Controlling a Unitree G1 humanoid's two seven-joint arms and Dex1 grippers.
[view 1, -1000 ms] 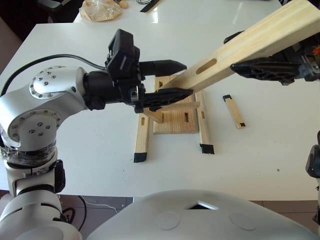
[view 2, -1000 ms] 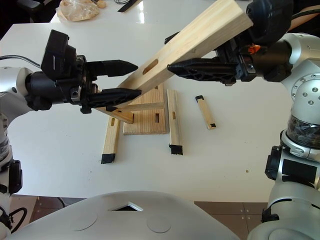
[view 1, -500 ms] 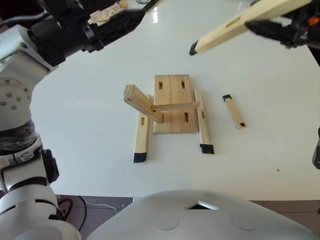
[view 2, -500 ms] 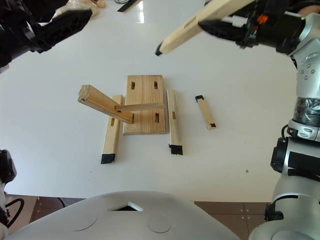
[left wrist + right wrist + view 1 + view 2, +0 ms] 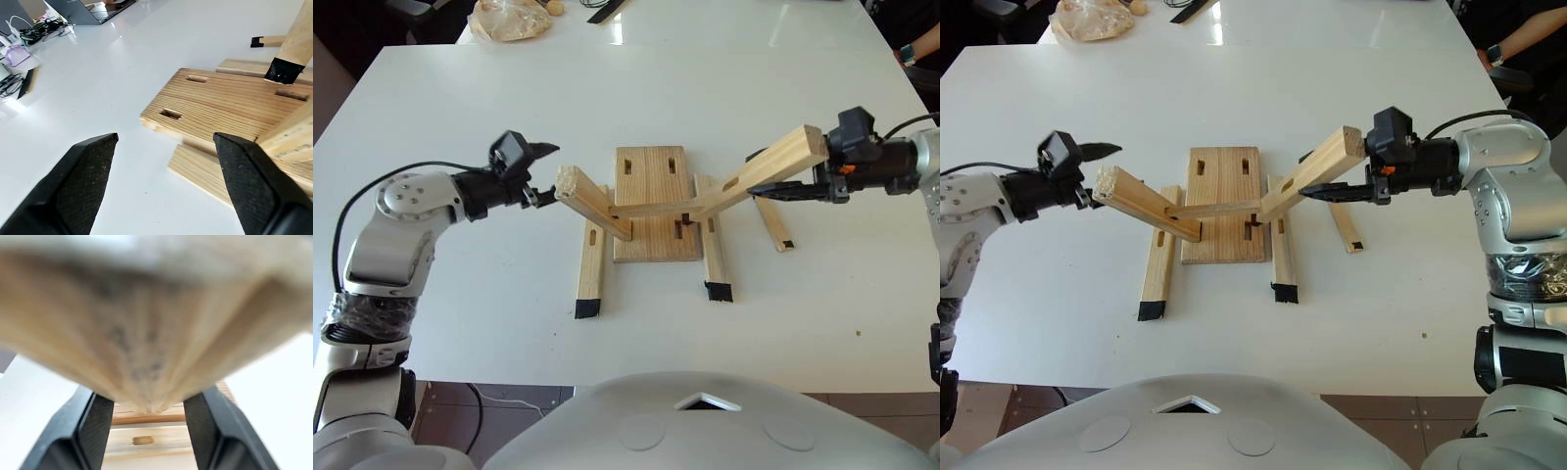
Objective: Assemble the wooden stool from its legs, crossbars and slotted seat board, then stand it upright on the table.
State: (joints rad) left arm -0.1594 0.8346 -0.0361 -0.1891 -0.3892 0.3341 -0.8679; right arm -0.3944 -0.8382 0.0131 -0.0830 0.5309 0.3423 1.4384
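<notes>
I see the slotted seat board (image 5: 646,181) flat on the worktop (image 5: 489,323), between the left flat leg (image 5: 591,269) and the right flat leg (image 5: 713,259). Above, a thin crossbar (image 5: 651,209) reaches from the left tilted leg (image 5: 592,201) toward the right tilted leg (image 5: 764,174). A short crossbar (image 5: 778,230) lies further right.

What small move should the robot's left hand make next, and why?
Probably close the left hand on the leaning leg's top end: it hangs open beside it, while the right hand holds a second leg with its foot near the board's slot.
</notes>
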